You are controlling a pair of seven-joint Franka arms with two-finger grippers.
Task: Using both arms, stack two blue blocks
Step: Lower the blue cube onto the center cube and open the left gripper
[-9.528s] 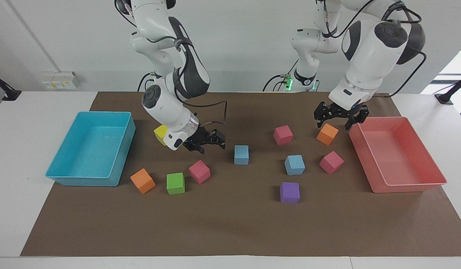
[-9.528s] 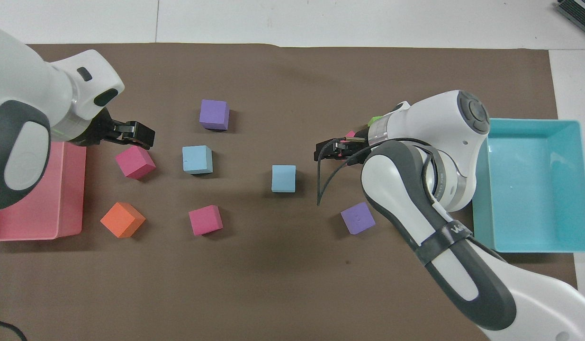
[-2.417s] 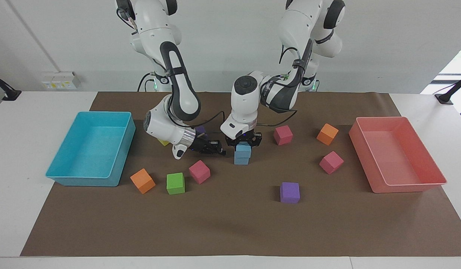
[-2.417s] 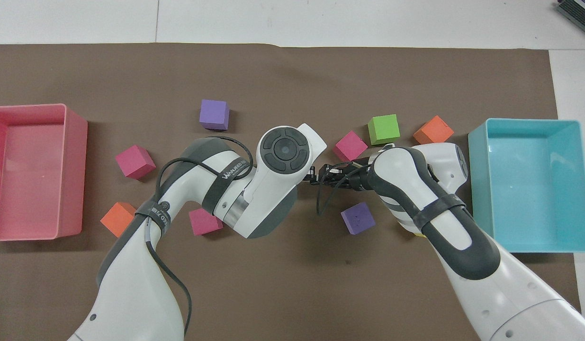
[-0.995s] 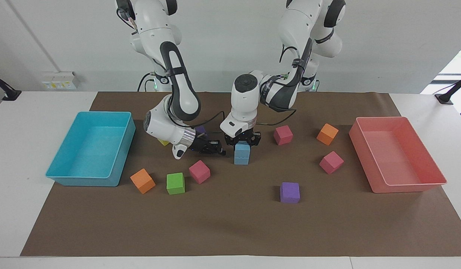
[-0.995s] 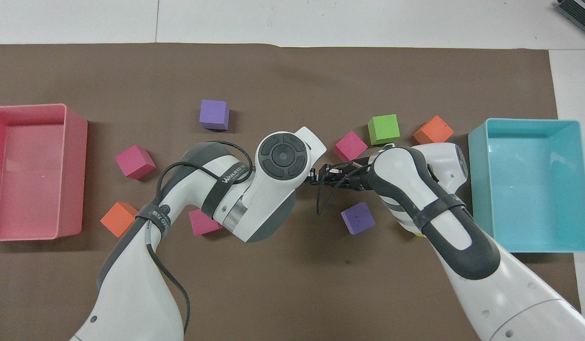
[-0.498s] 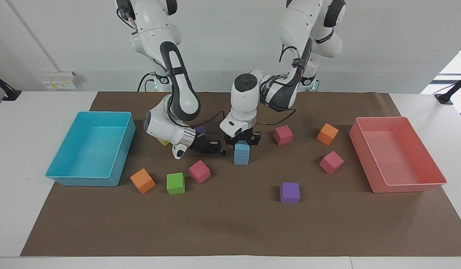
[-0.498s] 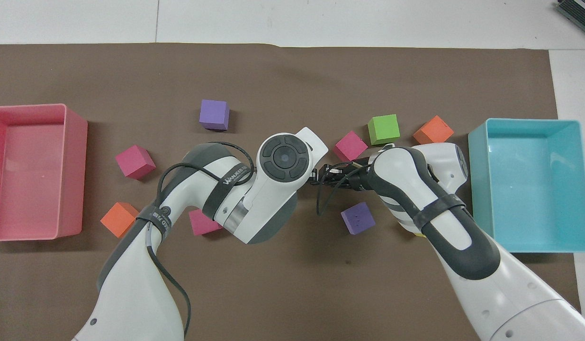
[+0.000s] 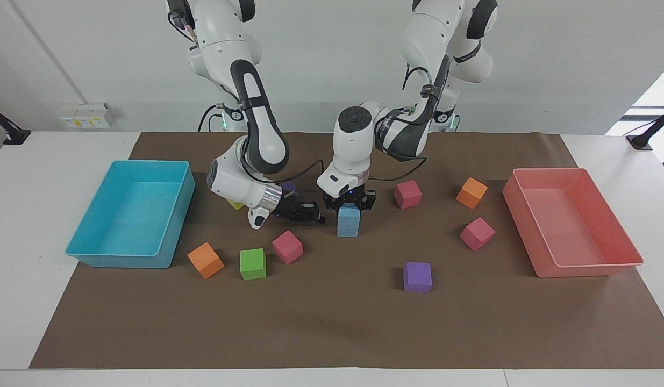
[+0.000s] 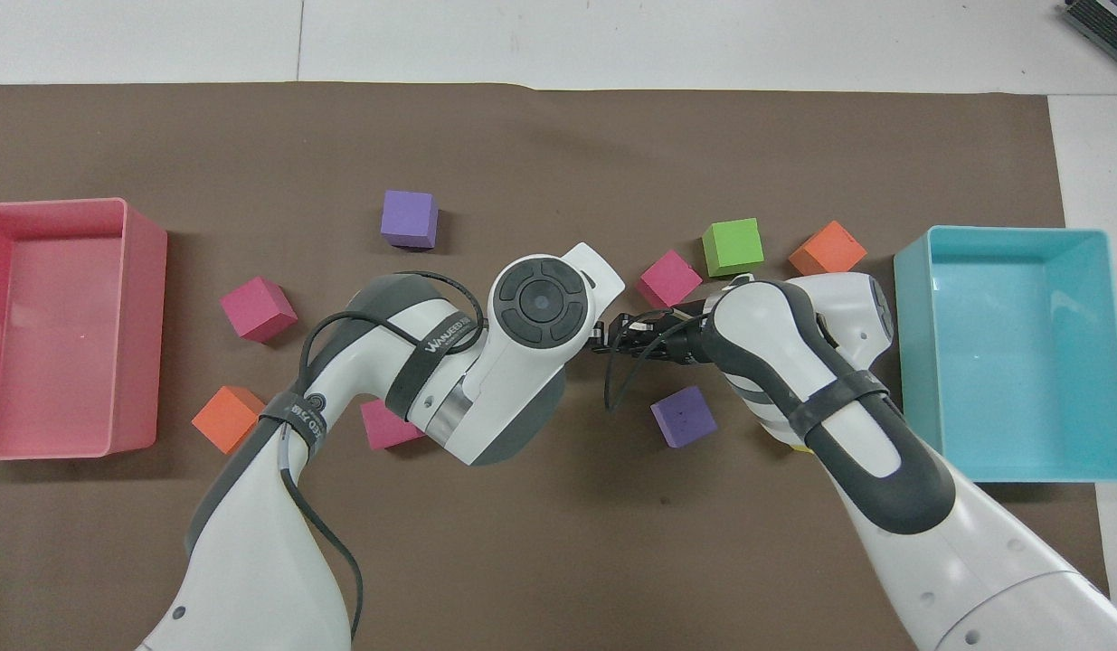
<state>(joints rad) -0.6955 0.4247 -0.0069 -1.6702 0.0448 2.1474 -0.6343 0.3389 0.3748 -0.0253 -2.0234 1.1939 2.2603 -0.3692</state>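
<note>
The two blue blocks stand as one column in the middle of the brown mat, the upper blue block (image 9: 348,214) resting on the lower blue block (image 9: 348,230). My left gripper (image 9: 349,203) reaches straight down from above and is shut on the upper block. My right gripper (image 9: 313,217) lies low over the mat beside the column, toward the right arm's end. It is shut on nothing, and a small gap separates it from the blocks. In the overhead view the left wrist hides both blocks, and only the right gripper (image 10: 603,339) shows.
A teal tray (image 9: 130,215) and a pink tray (image 9: 571,223) stand at the mat's two ends. Around the column lie loose cubes: pink (image 9: 287,246), green (image 9: 252,263), orange (image 9: 205,260), purple (image 9: 417,277), pink (image 9: 407,194), orange (image 9: 471,192), pink, purple and yellow.
Since the earliest frames my left arm has carried one blue block onto the other and my right gripper has dropped beside them. Over the last second the upper block settled square on the lower.
</note>
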